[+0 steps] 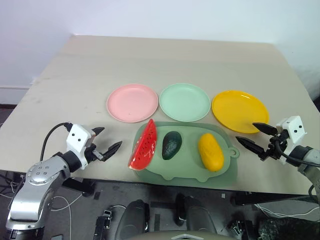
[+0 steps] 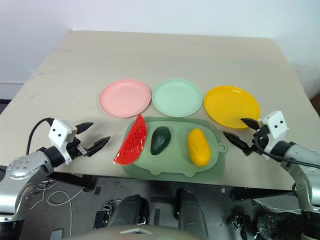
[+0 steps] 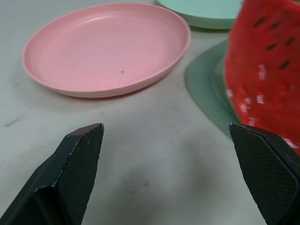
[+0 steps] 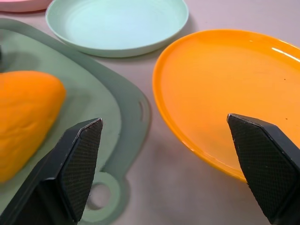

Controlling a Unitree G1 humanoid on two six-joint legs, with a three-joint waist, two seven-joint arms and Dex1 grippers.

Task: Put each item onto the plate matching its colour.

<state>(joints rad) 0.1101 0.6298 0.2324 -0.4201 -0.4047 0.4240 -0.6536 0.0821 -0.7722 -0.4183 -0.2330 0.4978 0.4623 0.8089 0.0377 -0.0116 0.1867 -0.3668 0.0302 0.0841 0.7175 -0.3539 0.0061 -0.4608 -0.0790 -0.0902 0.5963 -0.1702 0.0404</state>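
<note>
**Head view: nothing sorted yet, both end effectors open and empty**

Head view shows you all three fruits on the green tray (image 1: pixel 187 172): the watermelon wedge (image 1: pixel 144 145) nearest your left end effector (image 1: pixel 105 145), the avocado (image 1: pixel 171 145) in the middle, the mango (image 1: pixel 210 151) nearest your right end effector (image 1: pixel 256 136). Beyond them sit the pink plate (image 1: pixel 132 102), the green plate (image 1: pixel 184 102) and the yellow plate (image 1: pixel 239 110), all bare. Both end effectors hover at the counter (image 1: pixel 175 60) edge with fingers spread wide, gripping nothing.

Watch the wedge: it leans on its rind at the tray's edge, so a glancing finger would likely tip it or push it off toward the counter's near edge. The mango looks smooth and rounded and may roll from a shallow pinch. The two greens could also mislead you; the avocado belongs on the round plate.

Left wrist view gives you the gap between wedge and finger. Right wrist view shows the tray's hanging loop (image 4: pixel 99 197) beside the yellow plate's rim.
</note>
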